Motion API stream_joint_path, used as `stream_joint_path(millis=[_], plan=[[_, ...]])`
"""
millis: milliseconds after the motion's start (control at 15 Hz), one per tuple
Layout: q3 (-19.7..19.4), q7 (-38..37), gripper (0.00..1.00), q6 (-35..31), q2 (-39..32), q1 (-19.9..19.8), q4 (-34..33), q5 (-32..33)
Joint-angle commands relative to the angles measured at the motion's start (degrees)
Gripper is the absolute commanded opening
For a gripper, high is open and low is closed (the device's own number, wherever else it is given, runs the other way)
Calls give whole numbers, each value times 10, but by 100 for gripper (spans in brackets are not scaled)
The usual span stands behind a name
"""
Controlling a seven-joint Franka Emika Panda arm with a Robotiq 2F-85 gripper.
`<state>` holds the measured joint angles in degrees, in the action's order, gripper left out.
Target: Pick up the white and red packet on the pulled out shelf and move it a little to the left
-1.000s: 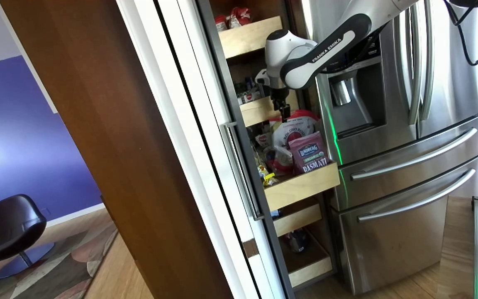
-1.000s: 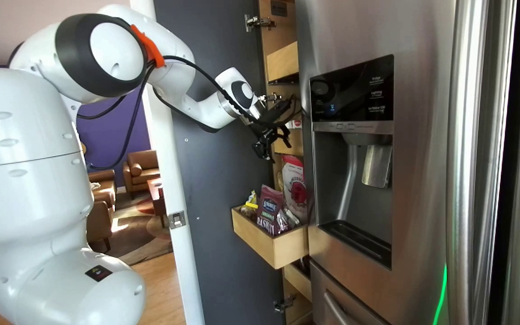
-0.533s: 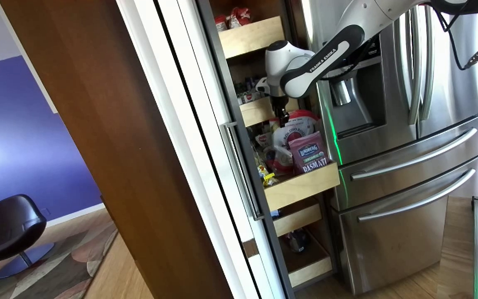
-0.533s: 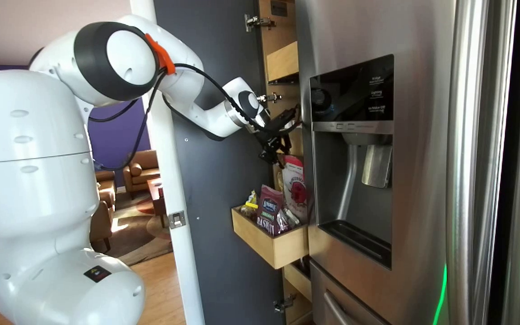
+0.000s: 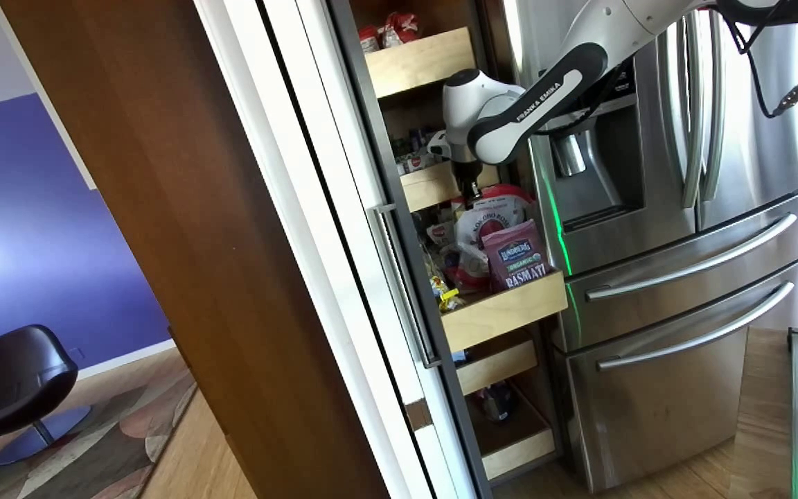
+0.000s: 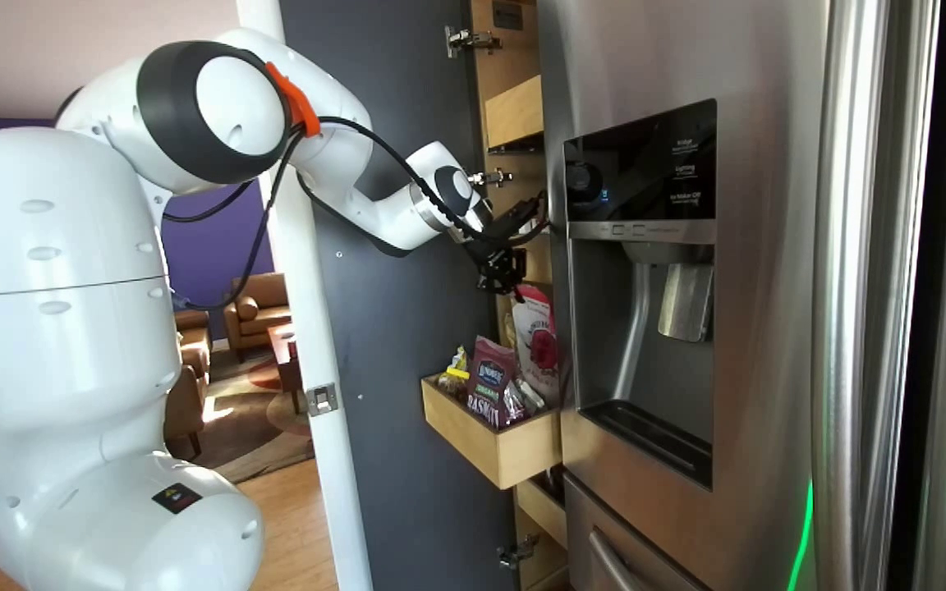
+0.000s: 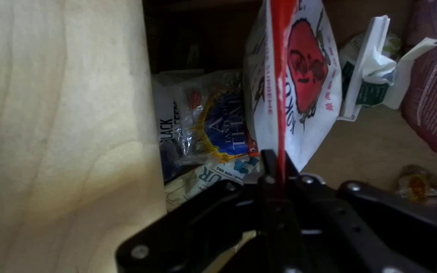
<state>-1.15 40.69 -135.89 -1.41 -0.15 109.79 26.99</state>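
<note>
The white and red packet (image 7: 309,76), a bag with a red top edge and a red flower print, stands upright in the pulled out shelf. Both exterior views show it too, behind a purple bag (image 5: 515,255). In the wrist view my gripper (image 7: 280,163) is shut on the packet's red top edge, which runs between the two fingertips. From outside, my gripper (image 6: 516,289) hangs down at the packet's top. The shelf's plain pale-wood front board (image 5: 506,310) juts out past the trays below.
Left of the packet, a yellow-clipped bag (image 5: 449,298) and other bags fill the shelf. An upper tray front (image 5: 420,188) lies right behind my gripper. The dark open door (image 6: 407,345) and the steel fridge (image 6: 645,525) flank the cabinet. A pale wood panel (image 7: 63,113) is close by.
My gripper has come down to the packet's top edge and shut on it. The packet's top has shifted slightly; the other shelf contents look unmoved.
</note>
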Motion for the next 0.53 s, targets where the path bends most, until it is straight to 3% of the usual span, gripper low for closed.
stream_joint_path(millis=[0,467], plan=[[1,-5,1,17,7,-3,-10,4],[9,-6,1,-11,17,4,-36,-19]])
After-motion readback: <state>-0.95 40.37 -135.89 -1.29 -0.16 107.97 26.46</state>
